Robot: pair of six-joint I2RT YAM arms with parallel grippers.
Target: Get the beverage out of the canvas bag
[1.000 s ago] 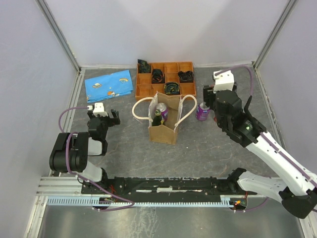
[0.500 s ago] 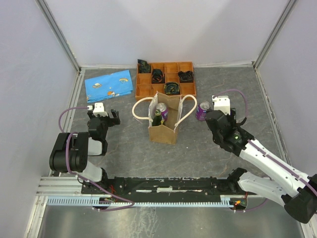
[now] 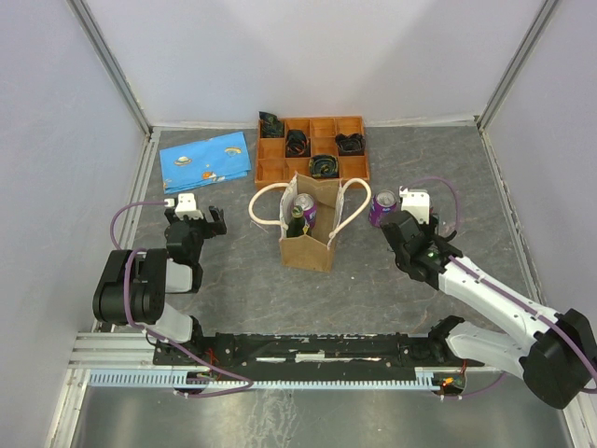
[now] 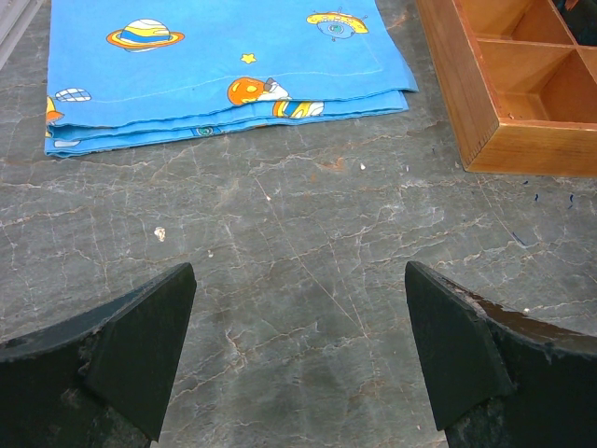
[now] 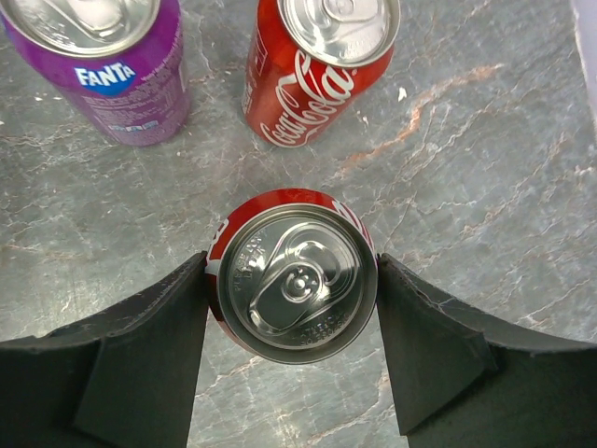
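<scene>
- Grey marbled desk (image 3: 233, 280), boxed in by pale panels, carries the whole scene. The canvas bag (image 3: 306, 247) stands upright at its middle, rope handles splayed to either side, and serves as the landmark below.
- Far left of the bag, the left tool (image 4: 298, 355) hangs released over bare desk with nothing between its fingers, apparently parked clear of the work.
- Behind and to the left of the bag lies a folded blue cloth (image 3: 205, 159) printed with planets.
- Directly behind the bag sits an orange-brown tray (image 3: 356, 170). Some compartments hold dark items too small to name.
- Inside the bag, a silver-topped can (image 3: 305, 207) stands beside a dark bottle (image 3: 295, 226), so drinks remain to be lifted out.
- Right of the bag and outside it, a purple Fanta can (image 5: 103, 65) and a Coca-Cola can (image 5: 317, 65) stand upright side by side on the desk.
- Just beside that pair, the right tool (image 5: 291, 271) grasps a red can (image 5: 294, 285), one finger pressed to each side.
- The red can is held lid up, likely so that it will stand with the other two. Whether its base touches the desk cannot be told.
</scene>
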